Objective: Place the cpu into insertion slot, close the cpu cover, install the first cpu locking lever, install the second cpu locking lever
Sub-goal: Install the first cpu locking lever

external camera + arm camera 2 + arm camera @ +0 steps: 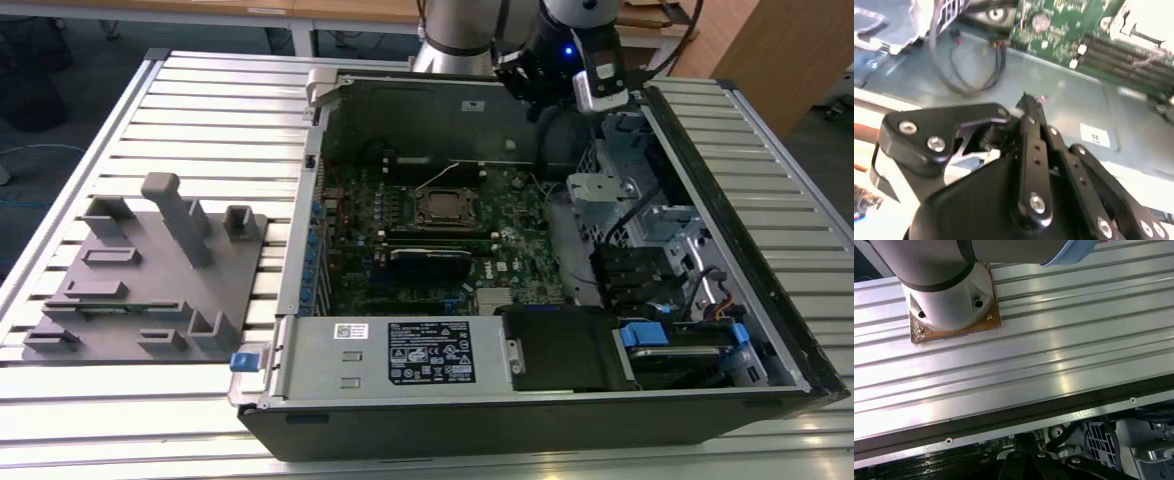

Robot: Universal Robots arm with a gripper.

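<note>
My gripper (550, 95) hangs high over the far right corner of the open computer case (300, 250), well behind the insertion slot (447, 208). The slot is a small square socket with a dark centre and a brownish metal rim, in the middle of the green motherboard (521, 235). A thin wire lever (437, 178) stands raised at its far side. I cannot tell the cpu cover apart from the rim. In the second wrist view the black fingertips (1028, 102) meet, with nothing visible between them. The cpu is in the slot.
A labelled power supply box (400, 350) fills the case's near side, and drive bays and cables (667, 260) its right. A grey fixture block (147, 270) lies on the slatted table at the exterior view's left. The arm's base (949, 295) is bolted behind the case.
</note>
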